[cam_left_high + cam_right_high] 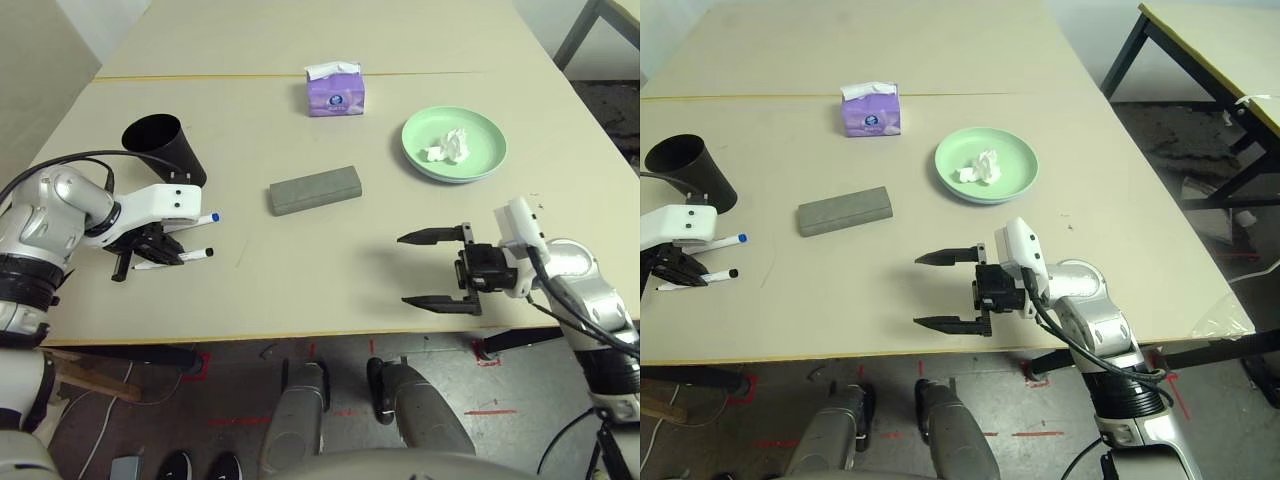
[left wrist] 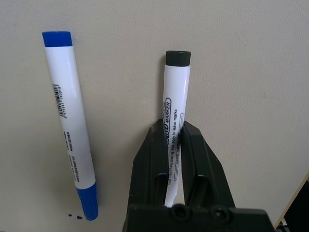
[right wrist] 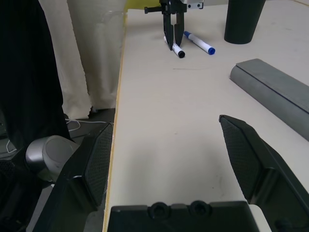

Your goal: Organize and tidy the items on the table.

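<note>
Nearest the table [image 1: 330, 290] edge, the right gripper [image 1: 437, 268] is held spread wide, holding nothing. Left of the grey glasses case [image 1: 315, 189], the left gripper [image 2: 175, 145] is clamped on the black-capped marker [image 2: 175, 92], beside the blue-capped marker [image 2: 67, 111]. The black cup [image 1: 165, 148] is seen just beyond.

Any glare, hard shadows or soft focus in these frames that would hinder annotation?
Left eye view: even light, no glare on the table, soft shadow under the right gripper. Left wrist view: print on the black-capped marker is sharp, fingers dark. Right wrist view: near fingers slightly soft.
</note>
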{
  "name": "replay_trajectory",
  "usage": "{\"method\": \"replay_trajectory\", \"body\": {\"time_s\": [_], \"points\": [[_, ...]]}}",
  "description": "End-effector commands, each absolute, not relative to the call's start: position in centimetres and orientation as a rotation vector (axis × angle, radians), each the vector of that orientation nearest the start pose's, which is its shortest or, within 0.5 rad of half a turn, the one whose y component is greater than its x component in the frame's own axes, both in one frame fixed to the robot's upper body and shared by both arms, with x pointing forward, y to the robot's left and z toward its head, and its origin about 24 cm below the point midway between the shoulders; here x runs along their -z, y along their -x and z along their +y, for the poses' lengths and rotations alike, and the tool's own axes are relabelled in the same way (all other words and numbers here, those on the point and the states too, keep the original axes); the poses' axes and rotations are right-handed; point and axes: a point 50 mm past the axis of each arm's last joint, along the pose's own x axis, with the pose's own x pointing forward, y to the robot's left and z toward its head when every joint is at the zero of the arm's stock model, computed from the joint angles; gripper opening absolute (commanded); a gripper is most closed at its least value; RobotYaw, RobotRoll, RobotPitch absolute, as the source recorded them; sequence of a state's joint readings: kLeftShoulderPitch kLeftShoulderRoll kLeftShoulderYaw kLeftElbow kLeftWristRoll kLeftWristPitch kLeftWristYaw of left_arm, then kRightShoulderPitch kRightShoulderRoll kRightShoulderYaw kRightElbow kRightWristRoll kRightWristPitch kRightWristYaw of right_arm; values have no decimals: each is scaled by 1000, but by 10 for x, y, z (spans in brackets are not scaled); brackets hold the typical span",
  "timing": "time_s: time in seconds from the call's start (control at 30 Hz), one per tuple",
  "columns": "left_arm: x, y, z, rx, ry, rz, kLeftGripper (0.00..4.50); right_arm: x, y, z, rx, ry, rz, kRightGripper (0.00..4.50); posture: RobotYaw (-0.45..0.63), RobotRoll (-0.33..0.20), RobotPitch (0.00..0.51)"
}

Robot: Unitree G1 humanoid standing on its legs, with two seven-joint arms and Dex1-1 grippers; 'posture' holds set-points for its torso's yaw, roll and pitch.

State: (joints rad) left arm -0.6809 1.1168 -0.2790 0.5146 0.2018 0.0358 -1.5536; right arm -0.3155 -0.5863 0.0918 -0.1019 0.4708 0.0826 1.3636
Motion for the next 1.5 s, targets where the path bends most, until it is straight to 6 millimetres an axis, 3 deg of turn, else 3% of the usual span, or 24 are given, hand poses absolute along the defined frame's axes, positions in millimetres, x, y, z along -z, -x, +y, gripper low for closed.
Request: {"method": "replay_trajectory", "body": {"time_s": [0.03, 0.17, 0.23, 0.33, 0.4, 0.53, 0.67, 0.87, 1.03, 1.5], "points": [[-166, -284, 327, 1070, -961, 997, 245, -143, -254, -161, -1559, 310, -126, 4500, -40, 0, 213], [-175, -279, 320, 1115, -891, 956, 245, -143, -254, -161, -1563, 312, -125, 4500, -35, 0, 217], [-190, -275, 304, 1175, -762, 862, 245, -142, -255, -162, -1561, 311, -121, 4500, -33, 0, 218], [-227, -271, 280, 1249, -489, 692, 245, -142, -256, -163, -1553, 307, -119, 4500, -22, 0, 219], [-250, -273, 274, 1253, -384, 595, 245, -142, -257, -163, -1551, 306, -121, 4500, -22, 0, 219], [-293, -285, 286, 1106, -186, 352, 245, -142, -259, -161, -1554, 307, -125, 4500, -2, 0, 217], [-316, -296, 322, 820, -74, 119, 245, -142, -263, -159, -1556, 308, -130, 4500, 7, 0, 217], [-314, -301, 367, 424, -81, -43, 245, -143, -267, -158, -1552, 312, -141, 4500, 23, 0, 215], [-308, -306, 382, 265, -118, -127, 245, -144, -269, -158, -1550, 317, -144, 4500, 23, 0, 213], [-281, -333, 365, 242, -140, -212, 245, -146, -267, -164, -1522, 334, -135, 4500, -18, 0, 208]]}}
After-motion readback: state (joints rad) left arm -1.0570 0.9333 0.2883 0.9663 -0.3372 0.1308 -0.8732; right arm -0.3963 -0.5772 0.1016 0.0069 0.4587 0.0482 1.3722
